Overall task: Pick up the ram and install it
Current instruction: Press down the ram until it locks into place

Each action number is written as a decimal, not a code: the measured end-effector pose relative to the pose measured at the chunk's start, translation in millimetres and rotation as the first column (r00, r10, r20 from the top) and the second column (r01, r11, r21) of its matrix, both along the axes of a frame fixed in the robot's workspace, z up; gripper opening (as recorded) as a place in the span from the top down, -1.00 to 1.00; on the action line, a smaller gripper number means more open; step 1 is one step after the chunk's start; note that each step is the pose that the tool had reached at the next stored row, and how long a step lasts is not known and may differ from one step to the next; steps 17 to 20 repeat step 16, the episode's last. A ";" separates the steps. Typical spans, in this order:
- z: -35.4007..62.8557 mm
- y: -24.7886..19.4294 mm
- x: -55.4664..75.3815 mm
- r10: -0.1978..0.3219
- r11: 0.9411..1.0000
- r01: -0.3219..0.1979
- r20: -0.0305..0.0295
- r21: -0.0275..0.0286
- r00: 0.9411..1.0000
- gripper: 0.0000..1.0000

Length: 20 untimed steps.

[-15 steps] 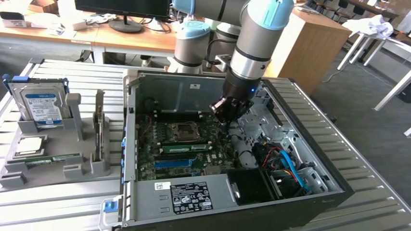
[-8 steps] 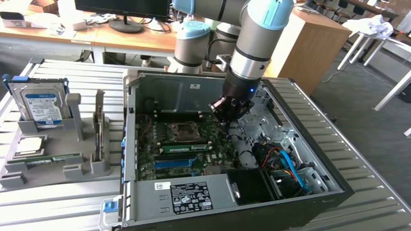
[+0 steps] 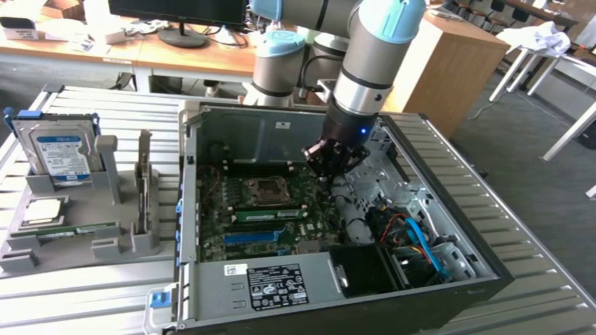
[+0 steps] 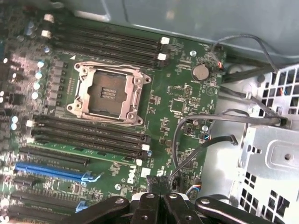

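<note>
As the gripper (image 3: pixel 328 169) hangs closed and empty mid-frame over the motherboard (image 3: pixel 270 209), we risk snagging cables (image 4: pixel 187 140).

"DELL" on the motherboard (image 4: pixel 187 100)

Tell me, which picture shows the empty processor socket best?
The wrist view: the processor socket sits close, with its metal frame and bare middle plain to see. In the exterior view the same socket is a small dark square on the motherboard inside the case.
</note>
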State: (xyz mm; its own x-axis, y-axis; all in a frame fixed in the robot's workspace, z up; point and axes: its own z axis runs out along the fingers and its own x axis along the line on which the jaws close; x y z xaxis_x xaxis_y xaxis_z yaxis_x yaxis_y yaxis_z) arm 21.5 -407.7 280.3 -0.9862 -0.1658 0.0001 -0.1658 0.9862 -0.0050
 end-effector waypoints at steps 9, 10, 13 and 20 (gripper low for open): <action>0.0 0.0 -0.2 -0.116 0.993 0.116 0.000 0.000 0.993 0.80; 0.0 0.0 -0.5 -0.124 0.992 0.124 0.000 0.000 0.992 0.80; 0.0 0.0 -0.4 -0.125 0.992 0.125 0.000 0.000 0.992 0.80; 0.0 0.0 -0.4 -0.125 0.992 0.125 0.000 0.000 0.992 0.80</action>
